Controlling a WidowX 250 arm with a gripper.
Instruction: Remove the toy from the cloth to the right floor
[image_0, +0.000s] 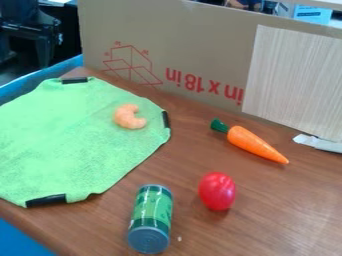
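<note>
Curled orange shrimp-shaped toy (127, 118) lay on the green fabric cloth (70, 135), near its right edge.
Lifting and placing it on the brown wood-grain tabletop (287, 200) at right both remained; the gripper's opening and any hold could not be told.

Room between cloth (67, 145) and carrot (254, 144); cardboard (200, 42) blocks far side.

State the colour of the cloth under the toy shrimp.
The cloth is bright green, clearest in the camera view.
</note>
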